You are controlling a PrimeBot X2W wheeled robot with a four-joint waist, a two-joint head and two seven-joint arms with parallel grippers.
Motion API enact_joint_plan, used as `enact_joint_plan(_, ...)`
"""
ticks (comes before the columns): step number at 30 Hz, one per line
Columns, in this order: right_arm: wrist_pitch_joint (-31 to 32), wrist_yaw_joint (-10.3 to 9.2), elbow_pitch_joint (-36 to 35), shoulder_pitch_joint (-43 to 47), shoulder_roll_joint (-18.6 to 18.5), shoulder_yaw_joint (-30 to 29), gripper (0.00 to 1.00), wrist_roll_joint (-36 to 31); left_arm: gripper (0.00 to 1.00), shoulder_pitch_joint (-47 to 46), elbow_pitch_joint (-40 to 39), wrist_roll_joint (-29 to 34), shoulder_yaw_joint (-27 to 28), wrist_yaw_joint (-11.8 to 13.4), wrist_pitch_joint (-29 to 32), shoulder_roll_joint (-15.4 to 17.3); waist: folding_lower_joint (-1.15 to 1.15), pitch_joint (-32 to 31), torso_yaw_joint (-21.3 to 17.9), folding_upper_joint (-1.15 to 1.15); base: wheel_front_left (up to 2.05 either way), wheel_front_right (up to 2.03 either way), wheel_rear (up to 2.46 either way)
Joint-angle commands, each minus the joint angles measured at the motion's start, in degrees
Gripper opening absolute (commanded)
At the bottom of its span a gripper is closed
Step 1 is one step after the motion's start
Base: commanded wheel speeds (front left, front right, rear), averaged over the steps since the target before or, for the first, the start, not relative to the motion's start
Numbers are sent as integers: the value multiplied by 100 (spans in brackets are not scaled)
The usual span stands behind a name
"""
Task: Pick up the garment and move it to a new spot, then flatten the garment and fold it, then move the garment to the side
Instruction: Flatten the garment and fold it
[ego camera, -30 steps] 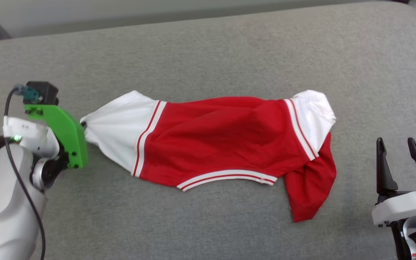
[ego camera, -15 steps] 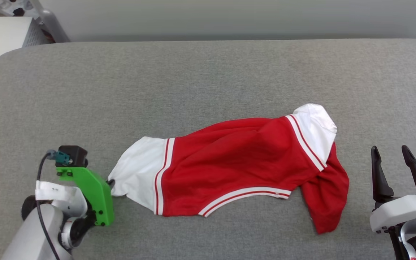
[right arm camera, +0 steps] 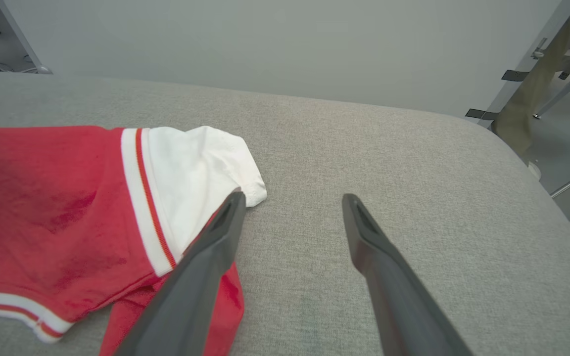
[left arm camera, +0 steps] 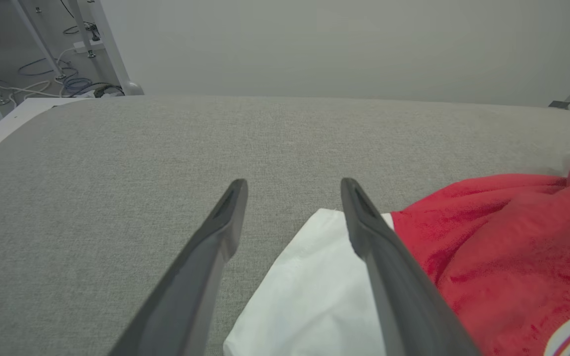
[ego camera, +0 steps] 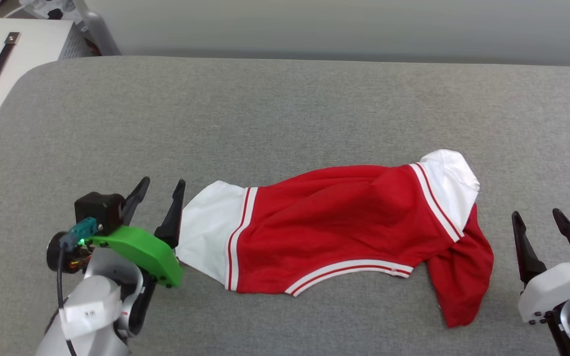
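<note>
Red fabric top with white sleeves (ego camera: 344,222) on grey padded bench (ego camera: 285,109).
Left gripper (ego camera: 162,182) spread, pointing far, just beside left sleeve; right gripper (ego camera: 535,213) spread, apart; forearm label (ego camera: 88,312) illegible.

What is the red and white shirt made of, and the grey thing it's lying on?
The garment looks like soft, matte knit fabric: it sags into folds and wrinkles, with striped trim bands at its edges. The grey surface is probably woven upholstery cloth over padding: a fine speckled weave shows up close, and its corners are rounded.
</note>
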Motion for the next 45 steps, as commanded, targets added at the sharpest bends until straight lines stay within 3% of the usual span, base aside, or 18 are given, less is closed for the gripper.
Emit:
enact_joint_plan(1,250,-8,-76,-7,-177,87,100,122,100,69,-49,87,4,58,-278,-94,0,-1,83,0,0,0,0)
enact_joint_plan(8,2265,-8,-233,-587,-1337,688,100,1028,100,282,-322,186,-25,244,-933,-530,0,217,435,0,0,0,0)
enact_joint_plan(14,3641,-8,122,-1268,-1886,933,100,1864,100,183,-222,260,-145,200,-974,-600,0,472,738,0,0,0,0)
enact_joint_plan(18,4045,-8,475,-1618,-2106,1092,100,2060,100,79,-203,274,-156,190,-1000,-638,0,634,915,0,0,0,0)
enact_joint_plan(34,4434,-8,1169,-2128,-2546,2074,100,2339,100,-143,-68,304,-158,141,-1070,-788,0,1033,1233,0,0,0,0)
enact_joint_plan(35,4477,-8,1186,-2108,-2590,2155,75,2370,100,-151,-52,304,-151,135,-1073,-792,0,1041,1242,0,0,0,0)
enact_joint_plan(36,4509,-8,1201,-2087,-2622,2219,42,2395,100,-157,-38,306,-146,131,-1075,-795,0,1045,1247,0,0,0,0)
enact_joint_plan(38,4543,-8,1244,-2039,-2670,2327,0,2467,100,-164,-2,307,-134,123,-1079,-804,0,1039,1255,0,0,0,0)
enact_joint_plan(45,4250,-8,1423,-1927,-2777,2331,0,2552,100,-106,157,316,-99,105,-1087,-785,0,834,1152,0,0,0,0)
